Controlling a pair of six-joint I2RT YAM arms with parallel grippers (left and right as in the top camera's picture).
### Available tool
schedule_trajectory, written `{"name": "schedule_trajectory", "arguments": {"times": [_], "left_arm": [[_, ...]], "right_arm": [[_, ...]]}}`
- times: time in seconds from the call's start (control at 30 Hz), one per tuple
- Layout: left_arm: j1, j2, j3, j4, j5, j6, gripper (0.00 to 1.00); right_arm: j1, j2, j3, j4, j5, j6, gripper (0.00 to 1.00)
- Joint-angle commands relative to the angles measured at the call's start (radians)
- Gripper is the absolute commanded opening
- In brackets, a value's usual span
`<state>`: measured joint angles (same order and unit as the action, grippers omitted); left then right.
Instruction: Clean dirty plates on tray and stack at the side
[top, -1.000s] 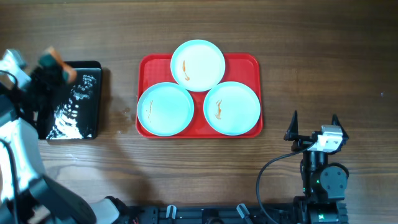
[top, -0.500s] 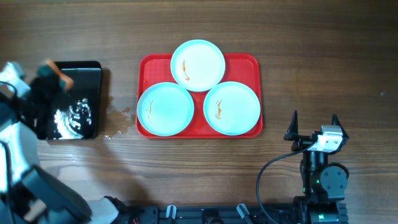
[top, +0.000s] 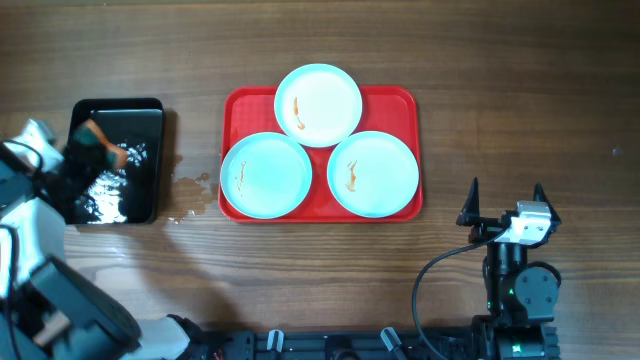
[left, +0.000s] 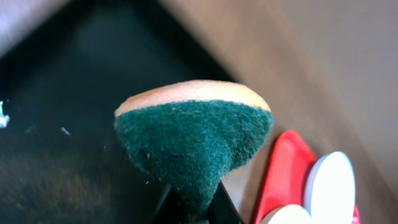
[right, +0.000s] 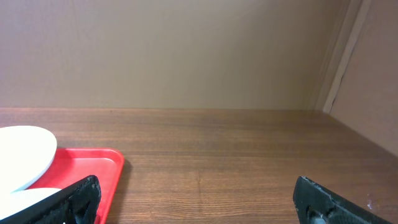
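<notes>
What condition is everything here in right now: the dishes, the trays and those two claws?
Far plate: dirty, orange smear.
Left plate: dirty, small smear near its edge.
Right plate: dirty, smear near its middle.
Red tray: holds all three plates, unstacked.
Black tray: wet, glinting.
Sponge: pinched, above the black tray.
Left claw: shut on the sponge.
Right claw: open, empty.

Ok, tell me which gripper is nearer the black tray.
Left. The left gripper holds a sponge right over the black tray; the right gripper sits open far across the table, beyond the red tray.
</notes>
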<state>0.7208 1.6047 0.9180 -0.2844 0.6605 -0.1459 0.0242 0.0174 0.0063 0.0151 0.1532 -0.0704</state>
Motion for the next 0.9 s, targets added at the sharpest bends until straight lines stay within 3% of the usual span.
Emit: {"name": "schedule_trajectory", "arguments": {"times": [0.0,0.13,0.27,0.37,0.43,0.5,0.53,0.6,0.67,0.73,0.87], "left_arm": [[0.001,-0.018,0.015,0.102,0.256,0.000,0.04],[0.011,-0.102,0.087,0.324,0.407,-0.328,0.04],[0.011,-0.210,0.111,0.514,0.415,-0.458,0.04],[0.011,-0.253,0.111,0.471,0.356,-0.424,0.04],[0.010,-0.256,0.111,0.309,0.299,-0.288,0.04],[0.007,-0.238,0.109,0.050,0.103,-0.108,0.04],[-0.003,-0.213,0.098,-0.067,-0.091,-0.024,0.04],[-0.023,-0.159,0.067,-0.133,-0.348,0.032,0.04],[-0.027,-0.103,0.051,-0.157,-0.451,0.025,0.04],[-0.027,-0.082,0.051,-0.141,-0.344,0.011,0.04],[-0.028,-0.139,0.058,-0.022,0.002,-0.008,0.04]], "right_arm": [[-0.006,-0.010,-0.001,0.004,-0.015,-0.008,1.00],[-0.006,-0.010,-0.001,0.004,-0.015,-0.008,1.00],[-0.006,-0.010,-0.001,0.004,-0.015,-0.008,1.00],[-0.006,-0.010,-0.001,0.004,-0.015,-0.008,1.00],[-0.006,-0.010,-0.001,0.004,-0.015,-0.008,1.00],[-0.006,-0.010,-0.001,0.004,-0.015,-0.008,1.00],[-0.006,-0.010,-0.001,0.004,-0.015,-0.008,1.00],[-0.006,-0.010,-0.001,0.004,-0.015,-0.008,1.00],[-0.006,-0.010,-0.001,0.004,-0.015,-0.008,1.00],[-0.006,-0.010,-0.001,0.004,-0.015,-0.008,1.00],[-0.006,-0.010,-0.001,0.004,-0.015,-0.008,1.00]]}}
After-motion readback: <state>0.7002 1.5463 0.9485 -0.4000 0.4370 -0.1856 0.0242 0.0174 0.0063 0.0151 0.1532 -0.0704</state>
